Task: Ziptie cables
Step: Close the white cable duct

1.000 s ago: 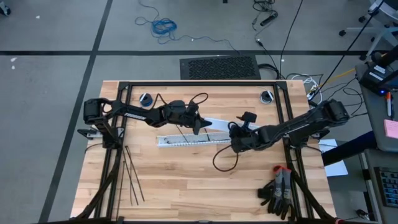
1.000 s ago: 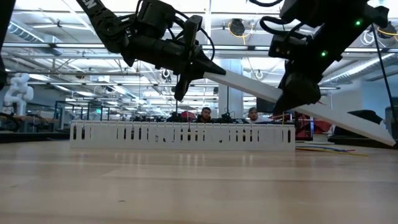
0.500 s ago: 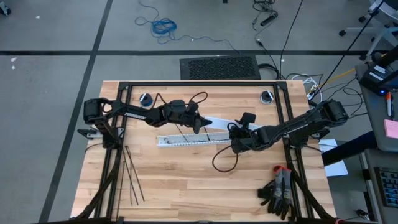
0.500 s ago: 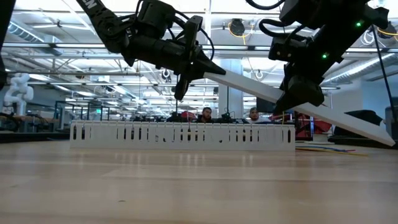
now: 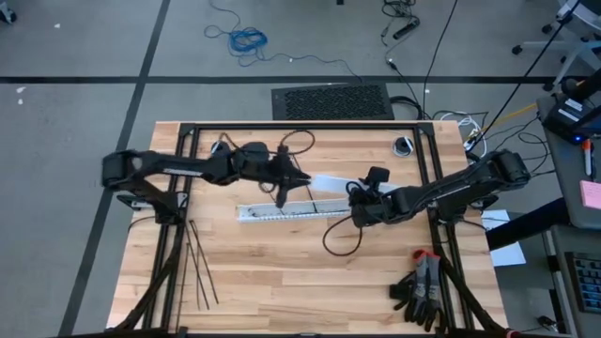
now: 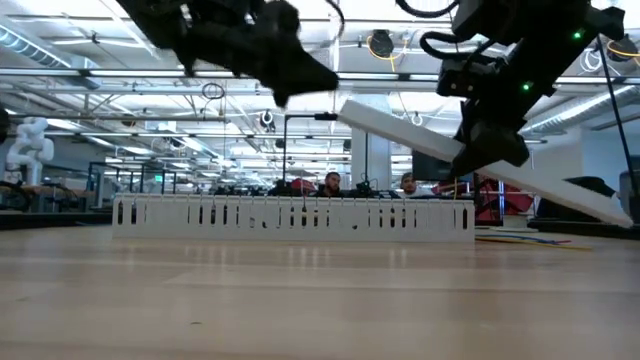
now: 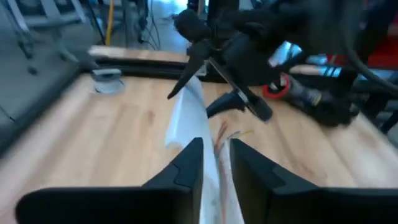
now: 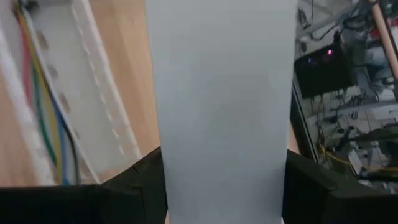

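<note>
My right gripper (image 5: pixel 362 208) is shut on a long flat white strip (image 6: pixel 400 125), which slants above the white slotted duct (image 5: pixel 282 212). The duct lies flat across the middle of the table. The cables (image 8: pixel 43 124), thin coloured wires, lie along the inside of the duct. My left gripper (image 5: pixel 285 188) hovers just beyond the strip's raised end, its fingers a narrow gap apart (image 7: pixel 216 155) with nothing between them. The zipties (image 5: pixel 197 263), several thin black strips, lie flat on the table near its left near corner. My right gripper pinches the white strip across its width, one finger (image 8: pixel 143 183) on each long edge, about midway along it (image 6: pixel 470 150). The fingers come slanting down from the table's right. The strip tilts, with its end toward the left gripper raised (image 6: pixel 350 105) and its other end low (image 6: pixel 620 220).
Black and red gloves (image 5: pixel 423 286) lie at the near right corner. A black lead loops in the air from the right arm. Two round spools sit near the far edge, inside the black frame (image 5: pixel 300 125).
My left gripper has let go of the white strip's raised end, risen, rolled about its own axis and drawn back a little toward the table's left. The strip stays tilted in the right gripper, its raised end now free.
</note>
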You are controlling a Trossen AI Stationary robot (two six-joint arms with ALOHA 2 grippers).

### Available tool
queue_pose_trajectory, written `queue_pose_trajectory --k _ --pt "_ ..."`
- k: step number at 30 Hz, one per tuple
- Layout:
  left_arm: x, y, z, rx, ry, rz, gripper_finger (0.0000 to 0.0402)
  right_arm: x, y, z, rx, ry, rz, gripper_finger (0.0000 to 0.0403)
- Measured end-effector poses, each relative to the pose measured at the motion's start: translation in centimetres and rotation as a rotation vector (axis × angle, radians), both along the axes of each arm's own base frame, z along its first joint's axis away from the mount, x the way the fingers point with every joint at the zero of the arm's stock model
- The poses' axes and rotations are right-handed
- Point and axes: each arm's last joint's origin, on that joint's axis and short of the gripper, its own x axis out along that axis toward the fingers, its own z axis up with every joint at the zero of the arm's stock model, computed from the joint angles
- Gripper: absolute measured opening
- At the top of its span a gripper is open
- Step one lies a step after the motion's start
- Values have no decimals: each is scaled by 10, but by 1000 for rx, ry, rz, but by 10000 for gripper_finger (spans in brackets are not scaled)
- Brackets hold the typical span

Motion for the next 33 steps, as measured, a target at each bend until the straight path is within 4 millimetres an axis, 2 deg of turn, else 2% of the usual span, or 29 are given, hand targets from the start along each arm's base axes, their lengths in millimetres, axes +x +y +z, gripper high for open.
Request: queue_pose_trajectory --k 5,9,11,14,17,20,24,29,33 --pt "-25 -9 25 116 16 -1 112 -8 -8 19 11 16 -16 216" --pt "-26 -33 32 136 -10 -87 132 -14 -17 39 19 98 1 216" --pt "-16 -50 20 199 10 -172 140 -17 -21 51 64 131 13 216" --pt "4 -76 -8 327 41 -258 148 -21 -27 65 153 190 56 216" --pt "19 -87 -31 387 59 -229 161 -27 -30 76 257 246 94 216" --pt "27 -84 -51 387 126 -170 181 -34 -33 81 339 297 92 216" --pt "35 -72 -68 278 157 -125 223 -43 -36 81 365 354 45 216" --pt "45 -62 -79 263 200 -99 279 -44 -37 81 367 359 30 216" --pt "53 -50 -85 261 222 -64 304 -44 -37 80 369 360 25 216"
